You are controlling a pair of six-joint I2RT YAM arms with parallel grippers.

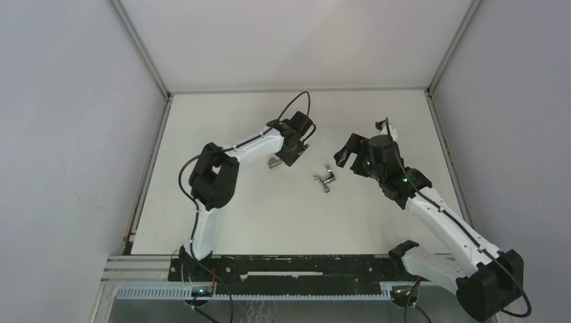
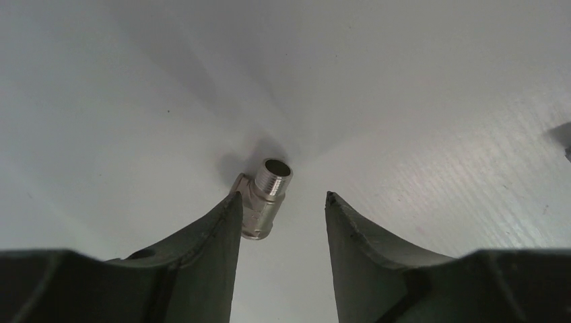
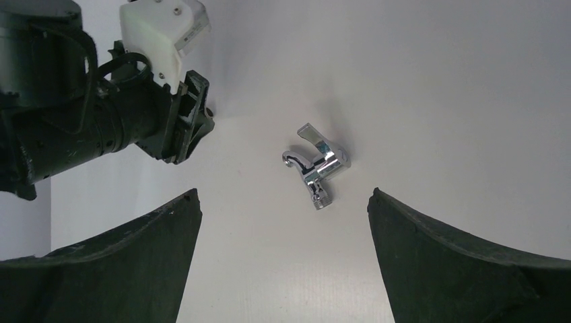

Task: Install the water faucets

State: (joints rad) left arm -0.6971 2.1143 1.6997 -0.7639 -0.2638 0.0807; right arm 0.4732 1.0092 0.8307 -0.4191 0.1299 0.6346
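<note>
The two parts are not joined: the dull-grey stub (image 2: 264, 198) lies on the table (image 1: 236, 222) between the parted jaws of the left gripper (image 2: 283, 196), unclamped. The chrome tap piece (image 3: 315, 165) lies loose mid-table before the right gripper (image 3: 284, 192), whose jaws stand wide and empty. You have both pickups and the joining left

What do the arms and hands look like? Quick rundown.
The left arm and right arm have white links, black joint housings and loose black cables looping off them. Green lights show near the right wrist. The left hand and right hand are matte black, each with two curved fingers tapering to blunt tips. A white camera block sits on the left wrist.
</note>
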